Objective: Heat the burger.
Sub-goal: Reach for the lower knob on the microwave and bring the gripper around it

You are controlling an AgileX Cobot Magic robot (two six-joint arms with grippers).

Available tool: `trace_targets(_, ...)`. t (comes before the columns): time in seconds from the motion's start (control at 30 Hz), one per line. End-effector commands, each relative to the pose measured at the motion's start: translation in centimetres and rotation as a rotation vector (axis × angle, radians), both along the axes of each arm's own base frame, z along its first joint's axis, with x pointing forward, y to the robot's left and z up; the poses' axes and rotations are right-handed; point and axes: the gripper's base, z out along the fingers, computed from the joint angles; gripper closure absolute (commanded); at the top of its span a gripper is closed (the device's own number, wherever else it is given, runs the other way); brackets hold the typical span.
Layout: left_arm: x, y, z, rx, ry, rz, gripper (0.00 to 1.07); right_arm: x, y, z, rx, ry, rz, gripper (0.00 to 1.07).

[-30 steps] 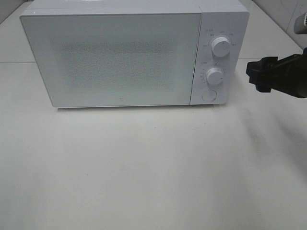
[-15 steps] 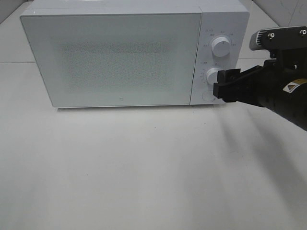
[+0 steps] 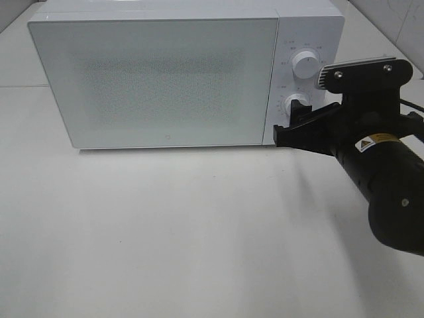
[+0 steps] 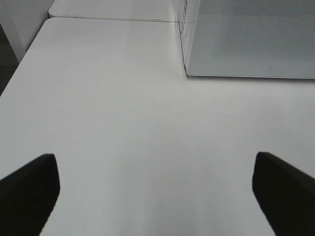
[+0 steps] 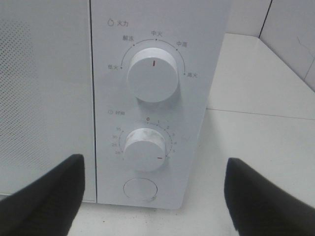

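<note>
The burger shows in no view; since the table (image 3: 199,232) carries nothing but the microwave (image 3: 165,79), it is probably behind the shut door (image 3: 159,73) (frosted, so I cannot confirm). Earlier the right gripper (image 3: 286,129) hung well off to the side; it has since swung in against the control panel, jaws spread. The timer dial (image 5: 145,149) sits straight ahead between them and the round button (image 5: 141,189) just below it. That suggests loading is done and setting the time comes next. The left gripper (image 4: 155,196) idles with jaws spread, bare table between them and the door ahead.
</note>
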Motion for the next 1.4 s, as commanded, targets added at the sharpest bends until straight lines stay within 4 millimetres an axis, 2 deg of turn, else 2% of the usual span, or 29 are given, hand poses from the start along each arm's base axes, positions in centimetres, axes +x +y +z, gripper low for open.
trace_targets(0.03, -0.2, -0.1, 0.1, -0.008, -0.03, 0.0, 0.07, 0.3, 0.2, -0.2, 0.052, -0.019, -0.022, 0.32)
trace_targets(0.2, -0.2, -0.1, 0.1, -0.008, -0.03, 0.0, 0.07, 0.4, 0.1, -0.4, 0.108, -0.032, -0.041, 0.32)
trace_targets(0.53, -0.2, -0.1, 0.1, -0.008, -0.03, 0.0, 0.07, 0.4, -0.2, -0.1, 0.113, -0.057, -0.065, 0.31)
trace_targets(0.7, -0.2, -0.1, 0.1, -0.008, -0.03, 0.0, 0.07, 1.0, 0.3, -0.6, 0.1, -0.055, -0.065, 0.31)
trace_targets(1.0, -0.2, -0.1, 0.1, -0.008, -0.03, 0.0, 0.07, 2.4, 1.4, -2.1, 0.069, -0.057, -0.072, 0.31)
trace_targets(1.07, -0.2, -0.1, 0.1, -0.008, -0.03, 0.0, 0.07, 3.3, 1.2, -2.9, 0.077, -0.04, -0.072, 0.31)
trace_targets(1.27, -0.2, -0.1, 0.1, -0.008, -0.03, 0.0, 0.07, 4.2, 1.0, -2.8, 0.086, -0.049, -0.066, 0.31)
trace_targets(1.4, -0.2, -0.1, 0.1, -0.008, -0.03, 0.0, 0.07, 5.5, 1.0, -2.8, 0.09, -0.055, -0.059, 0.32)
